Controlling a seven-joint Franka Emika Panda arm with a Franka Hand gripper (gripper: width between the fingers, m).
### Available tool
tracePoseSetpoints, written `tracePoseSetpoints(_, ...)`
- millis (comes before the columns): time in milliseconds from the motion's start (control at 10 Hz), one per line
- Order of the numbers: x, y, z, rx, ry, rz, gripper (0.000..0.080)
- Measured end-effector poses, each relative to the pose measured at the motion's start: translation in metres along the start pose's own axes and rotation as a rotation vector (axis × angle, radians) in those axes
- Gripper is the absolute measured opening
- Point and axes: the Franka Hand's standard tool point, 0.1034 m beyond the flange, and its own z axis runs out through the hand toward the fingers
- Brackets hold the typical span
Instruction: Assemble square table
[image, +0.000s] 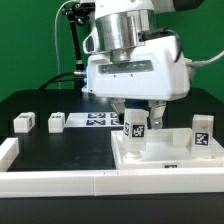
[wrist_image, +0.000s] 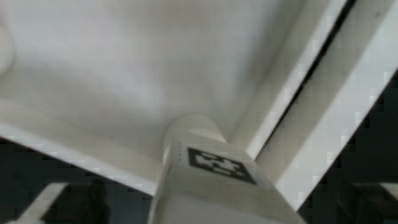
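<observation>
The gripper (image: 138, 120) hangs over the square tabletop (image: 178, 160) at the near right. Its jaws are spread to either side of an upright leg (image: 135, 128) standing on the slab. A second leg (image: 203, 131) stands near the slab's right edge. Two loose legs (image: 23, 122) sit close together at the far left.

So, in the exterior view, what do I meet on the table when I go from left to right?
first leg → second leg → marker board → third leg, upright on the square slab → fourth leg
</observation>
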Motion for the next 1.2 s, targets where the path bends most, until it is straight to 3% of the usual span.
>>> tracePoseSetpoints(100,0.004,0.0033,-0.0008,0.011,0.006,-0.032,0.0647)
tracePoseSetpoints(500,0.0038,0.0037,0.0002,0.007,0.007,-0.287,0.0648)
tracePoseSetpoints(900,0.0037,0.001,-0.0018,-0.064,0.035,-0.758,0.0648)
tracePoseSetpoints(1200,-0.0027,-0.0029,-0.0002,-0.081,0.037,-0.954,0.0648)
